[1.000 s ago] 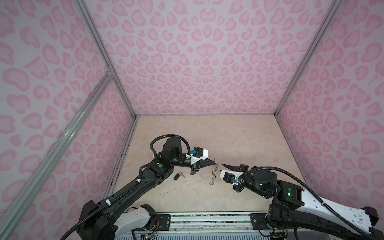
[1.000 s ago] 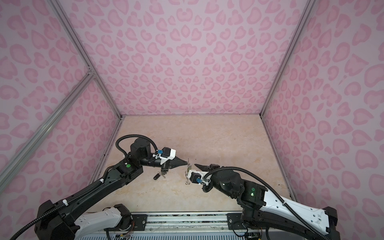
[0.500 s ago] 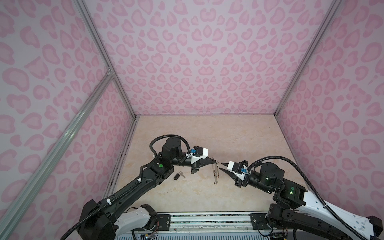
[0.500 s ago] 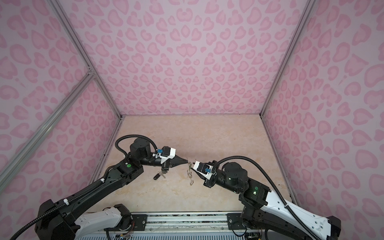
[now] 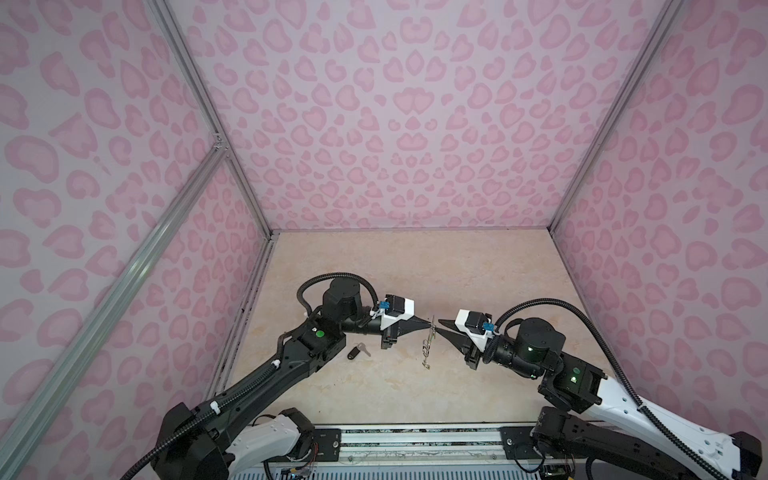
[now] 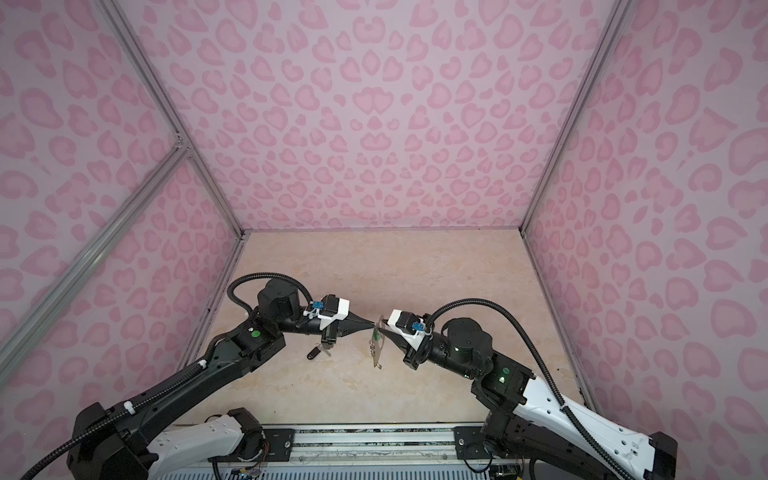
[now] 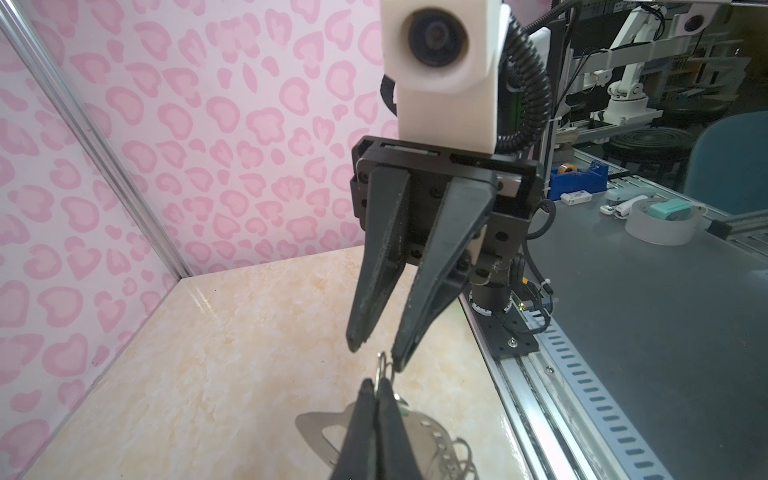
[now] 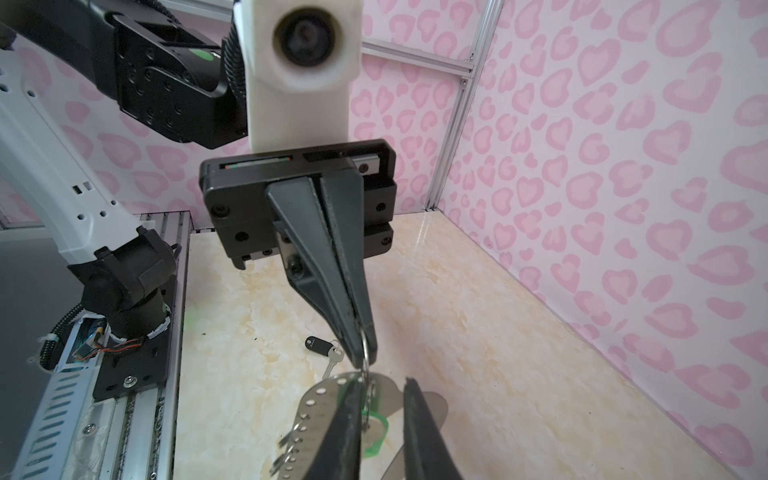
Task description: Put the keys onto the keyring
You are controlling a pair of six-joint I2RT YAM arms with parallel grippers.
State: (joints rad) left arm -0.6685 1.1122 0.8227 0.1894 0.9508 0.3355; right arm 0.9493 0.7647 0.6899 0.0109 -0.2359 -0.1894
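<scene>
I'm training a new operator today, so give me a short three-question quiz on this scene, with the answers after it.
1. True or false: the black-tagged key lies on the table, apart from the keyring.
2. The right gripper is: A open, close to the keyring; B shut on the black-tagged key; C resting flat on the table.
3. Fill in: the ____ gripper is shut on one of the keyring's wire rings.
Key: 1 true. 2 A. 3 left: the left gripper pinches the ring.
</scene>
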